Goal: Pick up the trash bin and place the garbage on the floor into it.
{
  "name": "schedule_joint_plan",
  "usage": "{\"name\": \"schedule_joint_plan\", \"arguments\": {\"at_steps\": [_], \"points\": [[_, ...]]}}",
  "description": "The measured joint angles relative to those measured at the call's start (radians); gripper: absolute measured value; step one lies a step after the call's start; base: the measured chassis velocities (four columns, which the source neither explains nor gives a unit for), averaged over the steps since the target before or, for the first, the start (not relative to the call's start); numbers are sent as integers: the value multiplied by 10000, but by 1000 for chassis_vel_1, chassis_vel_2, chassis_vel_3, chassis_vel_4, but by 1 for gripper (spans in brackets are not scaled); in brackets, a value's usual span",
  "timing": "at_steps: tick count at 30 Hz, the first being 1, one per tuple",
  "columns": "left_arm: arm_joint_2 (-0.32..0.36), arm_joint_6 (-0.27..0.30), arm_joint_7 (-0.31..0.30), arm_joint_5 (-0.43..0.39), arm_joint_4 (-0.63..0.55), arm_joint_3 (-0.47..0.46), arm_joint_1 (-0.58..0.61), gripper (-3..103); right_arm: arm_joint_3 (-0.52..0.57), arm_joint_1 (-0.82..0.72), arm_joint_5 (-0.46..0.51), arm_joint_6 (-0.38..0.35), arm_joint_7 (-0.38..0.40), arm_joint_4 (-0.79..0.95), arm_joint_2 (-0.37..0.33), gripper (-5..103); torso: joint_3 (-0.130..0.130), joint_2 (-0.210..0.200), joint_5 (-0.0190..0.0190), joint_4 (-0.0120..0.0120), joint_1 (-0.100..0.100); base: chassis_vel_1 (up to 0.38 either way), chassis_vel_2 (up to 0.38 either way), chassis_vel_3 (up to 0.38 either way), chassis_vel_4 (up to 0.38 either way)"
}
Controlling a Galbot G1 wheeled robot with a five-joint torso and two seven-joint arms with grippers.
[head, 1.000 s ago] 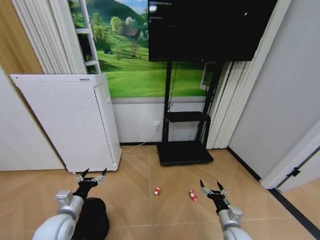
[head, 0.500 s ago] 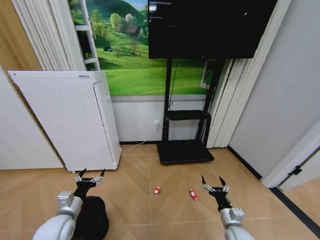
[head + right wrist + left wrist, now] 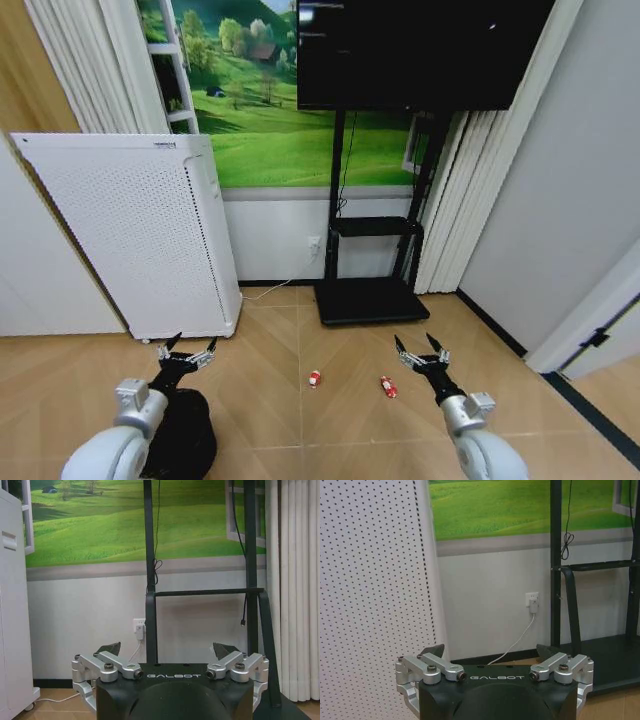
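The black trash bin [image 3: 183, 432] stands on the parquet floor [image 3: 270, 410] at the lower left, partly behind my left arm. My left gripper [image 3: 186, 348] hovers open just above and beyond the bin, holding nothing. Two small red-and-white pieces of garbage [image 3: 314, 379] [image 3: 387, 387] lie on the floor in the middle. My right gripper [image 3: 421, 351] is open and empty, a little to the right of the nearer red piece. Both wrist views show open fingers [image 3: 433, 651] [image 3: 223, 650] pointing at the wall.
A tall white perforated appliance [image 3: 140, 235] stands at the left against the wall, plugged into a socket [image 3: 314, 246]. A black TV stand [image 3: 368, 296] with a screen sits in the middle back. Curtains and a grey wall close the right side.
The view has shifted slightly. My right gripper has risen and moved a little left. The left gripper has stayed above the bin.
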Motion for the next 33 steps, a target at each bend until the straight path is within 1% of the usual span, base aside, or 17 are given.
{"name": "schedule_joint_plan", "arguments": {"at_steps": [2,5,10,12,16,18,21,22,29,33], "points": [[172,88,5,-168,-65,0,-110,100,-54,-6,-2,-30,36,20,-14,100,-81,-122,1,1,-41,0,0,0,0],[206,161,5,-226,-151,19,-166,100,-104,0,-24,-41,67,20,9,100,-155,-233,0,0,-77,0,0,0,0],[97,193,-17,-205,-232,47,-142,100,-187,-22,-106,-71,131,20,84,100,-283,-413,1,3,-130,0,0,0,0],[12,190,-25,-166,-260,43,-71,100,-211,-37,-177,-73,167,-7,129,100,-379,-535,0,3,-158,0,0,0,0],[-35,170,-23,-129,-270,29,-18,100,-217,-45,-234,-73,183,-50,166,100,-461,-651,0,3,-192,0,0,0,0],[-77,132,-22,-68,-270,12,-1,100,-217,-55,-270,-73,204,-102,238,100,-561,-781,1,2,-223,0,0,0,0],[-104,119,-20,-53,-270,10,0,100,-221,-59,-299,-72,251,-157,297,100,-628,-869,0,2,-242,0,0,0,0],[-119,116,-21,-33,-269,10,1,100,-227,-63,-332,-69,273,-209,338,100,-693,-955,1,2,-262,0,0,0,0],[-126,112,-20,-17,-282,12,5,100,-206,-69,-398,-16,307,-336,360,100,-856,-1171,1,2,-317,0,0,0,0],[-188,145,-20,-107,-295,11,38,100,-177,-92,-398,23,388,-374,360,100,-1004,-1364,0,1,-363,0,0,0,0]]}}
